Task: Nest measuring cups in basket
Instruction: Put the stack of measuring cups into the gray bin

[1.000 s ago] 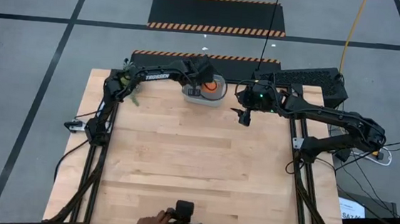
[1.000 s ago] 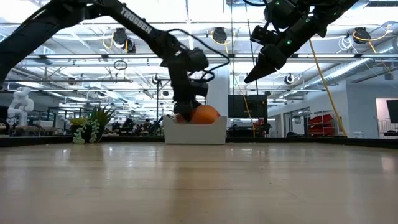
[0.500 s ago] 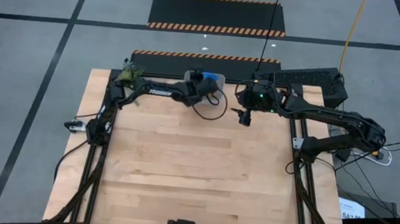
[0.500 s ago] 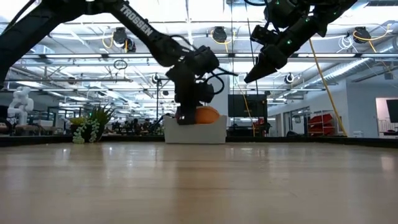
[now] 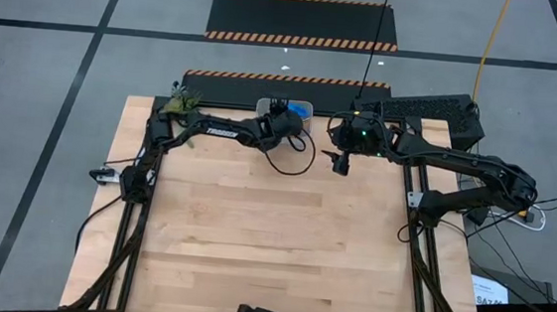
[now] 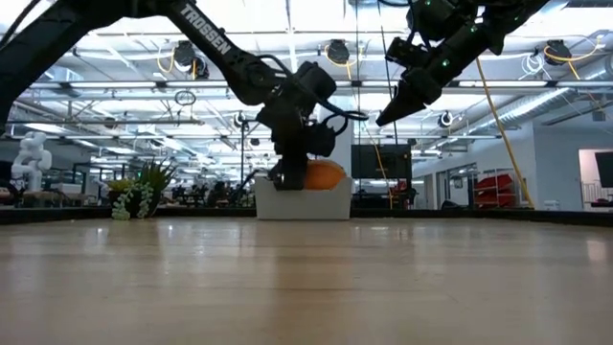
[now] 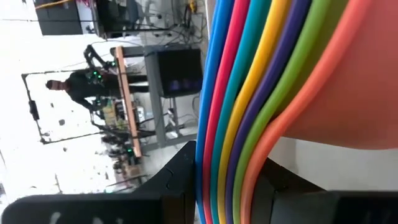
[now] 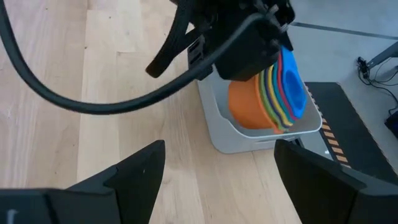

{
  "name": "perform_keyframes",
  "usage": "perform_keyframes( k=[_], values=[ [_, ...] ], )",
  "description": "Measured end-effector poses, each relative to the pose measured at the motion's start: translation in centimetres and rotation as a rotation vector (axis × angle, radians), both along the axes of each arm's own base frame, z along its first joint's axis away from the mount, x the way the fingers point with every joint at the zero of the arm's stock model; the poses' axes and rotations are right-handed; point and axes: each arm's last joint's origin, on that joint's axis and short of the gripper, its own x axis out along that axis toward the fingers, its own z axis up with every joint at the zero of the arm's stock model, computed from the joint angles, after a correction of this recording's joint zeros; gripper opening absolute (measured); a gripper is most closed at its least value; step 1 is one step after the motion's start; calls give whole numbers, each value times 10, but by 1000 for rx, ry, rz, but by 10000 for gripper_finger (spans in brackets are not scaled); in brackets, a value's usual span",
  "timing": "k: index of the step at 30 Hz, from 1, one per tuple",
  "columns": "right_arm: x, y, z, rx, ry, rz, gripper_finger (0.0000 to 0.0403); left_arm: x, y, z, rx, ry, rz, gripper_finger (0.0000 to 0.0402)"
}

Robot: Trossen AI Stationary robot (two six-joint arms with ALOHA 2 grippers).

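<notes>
**Cups stacked in the tub; what is left is the letting go**

Pale wooden tabletop (image 5: 262, 235) lies bare across most of its width, with the work gathered at its far edge. The small pale grey-white rectangular plastic basket (image 8: 249, 140) sits there, and the graded round plastic measuring cups (image 8: 270, 93) lie in it as one nested stack, tipped on its side, the orange cup outermost and the coloured rims fanned up to the blue one. No loose cup shows anywhere on the wood, so the nesting looks essentially done.

The left tool (image 6: 287, 177) is down at the basket, right against the stack; its own wrist view is filled by the striped cup rims. Its fingers grip the cups.

The right tool (image 8: 214, 174) hovers raised just beside the basket, fingers spread wide and empty.

As I judge it, what is left is for the left arm to let the stack settle and lift clear. A small green plant (image 6: 144, 196) stands at the far left corner.
</notes>
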Motion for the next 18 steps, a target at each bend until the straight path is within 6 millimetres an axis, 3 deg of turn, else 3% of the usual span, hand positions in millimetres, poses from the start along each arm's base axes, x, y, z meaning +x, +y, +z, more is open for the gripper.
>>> perform_keyframes(
  k=[11, 14, 18],
  values=[
    [0, 0, 0, -2, 1, 2, 297, -4, -10, 35, 90, 13, 30, 86],
    [0, -3, 1, -22, -5, 3, 297, -6, -14, 35, 95, 6, 74, 86],
    [3, -12, -7, -49, -138, -44, 297, -7, -25, 30, 82, 20, 104, 86]
  ],
)
